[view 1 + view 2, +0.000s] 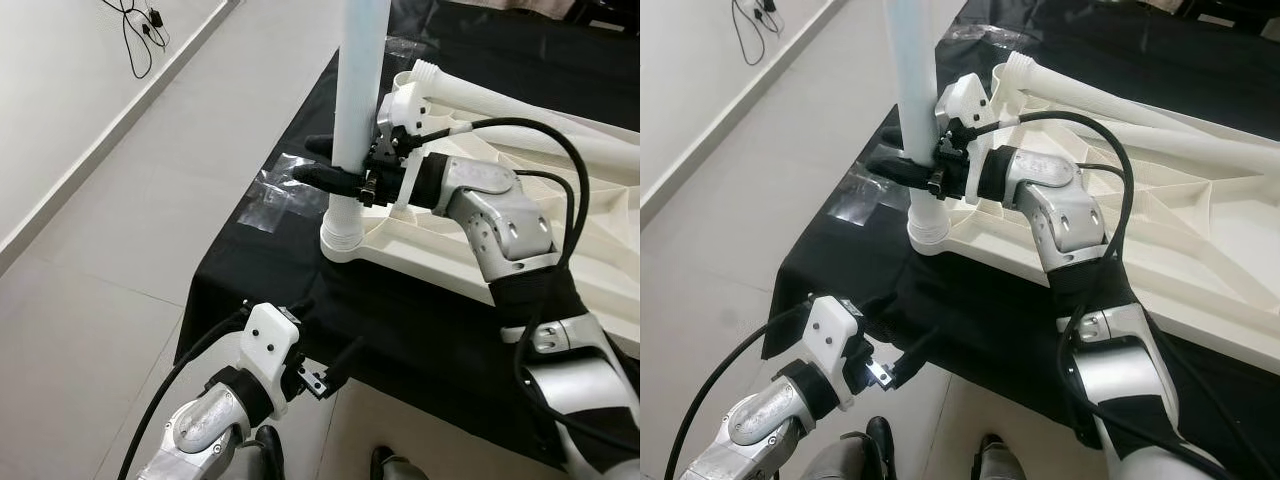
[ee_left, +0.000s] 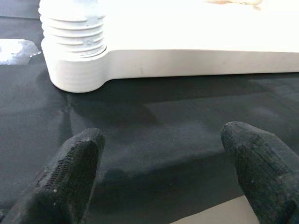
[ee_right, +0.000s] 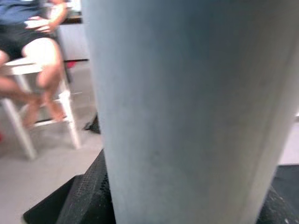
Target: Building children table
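black cloth (image 1: 420, 330), clear plastic wrap (image 1: 268, 200), wall cables (image 1: 135, 30), seated person (image 3: 32, 28)

A white table leg (image 1: 355, 90) and a white ribbed tabletop (image 1: 600, 230) lie against a plain black cloth (image 1: 400, 330) covering the counter, the silver arms end in black-fingered end effectors, right (image 1: 335, 165) and left (image 2: 163, 172), and the floor (image 1: 120, 250) is pale grey tile.
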Robot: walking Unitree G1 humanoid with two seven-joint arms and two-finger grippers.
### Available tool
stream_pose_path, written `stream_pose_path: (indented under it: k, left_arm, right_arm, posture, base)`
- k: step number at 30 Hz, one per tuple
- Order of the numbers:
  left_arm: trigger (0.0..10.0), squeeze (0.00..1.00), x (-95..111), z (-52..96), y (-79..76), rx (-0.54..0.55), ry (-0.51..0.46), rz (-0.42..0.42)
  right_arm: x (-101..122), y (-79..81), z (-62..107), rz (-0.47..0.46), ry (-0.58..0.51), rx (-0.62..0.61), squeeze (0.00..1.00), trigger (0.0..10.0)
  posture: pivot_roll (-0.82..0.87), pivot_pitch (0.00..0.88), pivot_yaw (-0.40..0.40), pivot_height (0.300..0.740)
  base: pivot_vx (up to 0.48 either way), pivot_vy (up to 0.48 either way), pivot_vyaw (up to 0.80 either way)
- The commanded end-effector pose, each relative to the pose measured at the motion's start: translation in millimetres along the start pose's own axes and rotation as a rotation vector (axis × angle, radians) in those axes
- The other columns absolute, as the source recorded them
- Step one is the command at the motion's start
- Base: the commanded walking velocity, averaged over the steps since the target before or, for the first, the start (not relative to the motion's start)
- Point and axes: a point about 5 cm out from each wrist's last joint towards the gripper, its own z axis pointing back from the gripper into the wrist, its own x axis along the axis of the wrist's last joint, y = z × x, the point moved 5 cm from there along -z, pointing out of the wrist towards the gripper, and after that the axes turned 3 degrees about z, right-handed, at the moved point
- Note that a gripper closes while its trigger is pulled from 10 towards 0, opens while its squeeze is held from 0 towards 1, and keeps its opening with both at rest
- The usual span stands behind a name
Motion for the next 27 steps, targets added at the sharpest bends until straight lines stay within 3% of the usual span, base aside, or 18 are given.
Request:
stream_pose_path:
  k: [1,3,4,5,7,11,12,14,18,27]
  left_arm:
    - [10.0,0.00,-5,2.8,-3.5,-0.011,0.017,0.012]
    - [10.0,0.00,-6,3.8,-3.2,-0.009,0.019,0.010]
    - [10.0,0.00,-6,3.9,-3.2,-0.009,0.019,0.010]
    - [10.0,0.00,-6,3.9,-3.2,-0.009,0.019,0.010]
    - [10.0,0.00,-6,3.5,-1.8,-0.006,0.019,0.005]
    - [10.0,0.00,-8,3.2,-0.1,-0.005,0.022,-0.002]
    - [10.0,0.00,-9,2.6,0.7,-0.012,0.027,-0.006]
    - [10.0,0.00,-9,2.6,0.7,-0.012,0.027,-0.006]
    - [10.0,0.00,-13,1.7,2.9,-0.020,0.037,-0.016]
    - [10.0,0.00,-16,2.3,5.7,-0.011,0.041,-0.015]
  right_arm:
    - [-63,-27.8,37.3,-0.069,0.209,-0.457,0.00,10.0]
    - [-91,-39.0,97.9,-0.056,0.333,-0.953,0.00,10.0]
    - [-99,-23.5,102.3,-0.078,0.355,-0.942,0.00,10.0]
    - [-99,-23.5,102.3,-0.078,0.355,-0.942,0.00,10.0]
    - [-115,13.6,105.7,-0.068,0.409,-0.894,0.00,10.0]
    - [-111,19.0,93.2,-0.046,0.384,-0.885,0.00,10.0]
    - [-108,13.4,83.4,-0.045,0.360,-0.887,0.00,10.0]
    - [-108,13.4,83.4,-0.045,0.360,-0.887,0.00,10.0]
    - [-101,10.0,65.8,-0.080,0.327,-0.931,0.00,10.0]
    - [-98,14.1,56.6,-0.128,0.310,-0.887,0.00,10.0]
  posture:
    - [0.03,0.350,-0.027,0.740]
    - [0.03,0.343,-0.039,0.740]
    - [0.03,0.342,-0.040,0.740]
    - [0.03,0.342,-0.040,0.740]
    - [0.04,0.336,-0.014,0.740]
    - [0.04,0.317,-0.001,0.740]
    - [0.05,0.297,0.005,0.740]
    - [0.05,0.297,0.005,0.740]
    - [0.06,0.275,0.008,0.740]
    - [0.06,0.255,0.015,0.740]
  base:
    - [0.000,0.000,0.00]
    - [0.000,0.000,0.00]
    - [0.000,0.000,0.00]
    - [0.000,0.000,0.00]
    - [0.000,0.000,0.00]
    - [0.000,0.000,0.00]
    - [0.000,0.000,0.00]
    - [0.000,0.000,0.00]
    - [0.000,0.000,0.00]
    - [0.000,0.000,0.00]
